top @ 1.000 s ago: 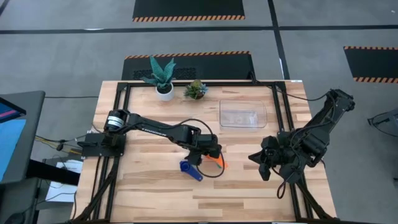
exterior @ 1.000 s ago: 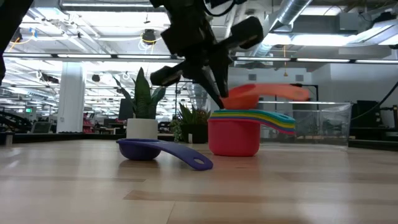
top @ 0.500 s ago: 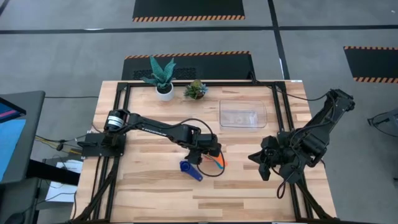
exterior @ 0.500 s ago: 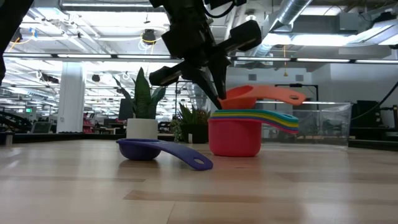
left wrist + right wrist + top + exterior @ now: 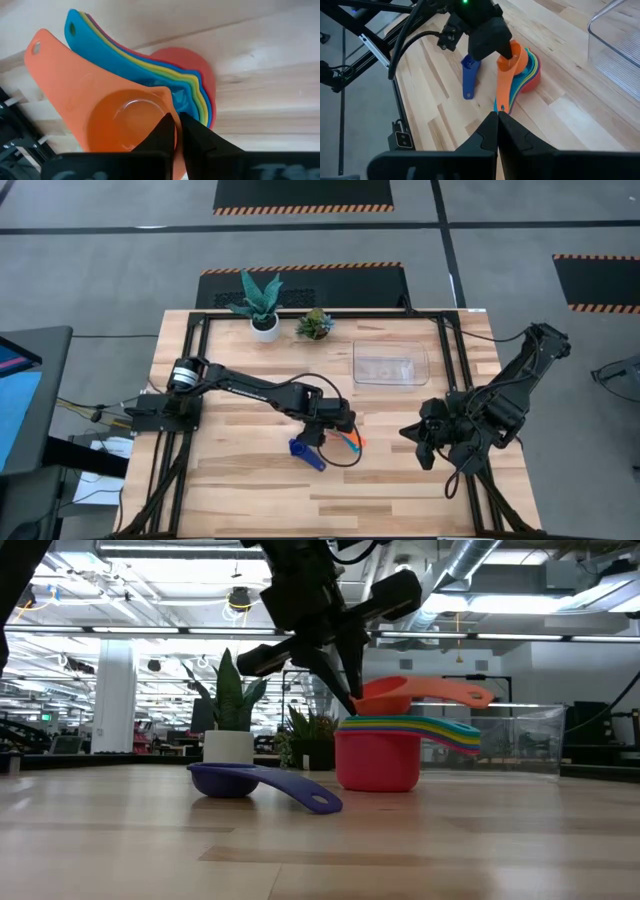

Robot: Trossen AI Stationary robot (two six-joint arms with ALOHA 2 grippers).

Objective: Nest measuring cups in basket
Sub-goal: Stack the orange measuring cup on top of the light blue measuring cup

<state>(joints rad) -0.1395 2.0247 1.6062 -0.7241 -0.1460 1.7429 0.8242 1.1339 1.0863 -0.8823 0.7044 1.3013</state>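
An orange measuring cup (image 5: 420, 693) hangs just over a nested stack of measuring cups (image 5: 385, 755), whose lowest cup is red and stands on the table. My left gripper (image 5: 325, 432) is shut on the orange cup. Whether the orange bowl touches the stack I cannot tell. A dark blue measuring cup (image 5: 305, 452) lies bowl-down on the table beside the stack, toward the near edge. The clear basket (image 5: 390, 364) stands toward the far right. My right gripper (image 5: 496, 125) hangs shut above the table's right side, holding nothing. My left gripper pinches the orange cup's bowl rim (image 5: 166, 96) between its two fingers, on the side away from the handle. The fingers (image 5: 345, 690) come slanting down from above. The cup sits about level, its handle (image 5: 465, 693) pointing out over the stack's fanned handles.
A white pot with a plant (image 5: 263, 327) and a small dark plant (image 5: 315, 325) stand at the far edge. A black frame rail (image 5: 320, 313) runs round the table top. Bare wood lies between the stack and the basket.
The orange cup has tipped a little: its handle end has dipped toward the stack's handles, while my left gripper has stayed nearly in place.
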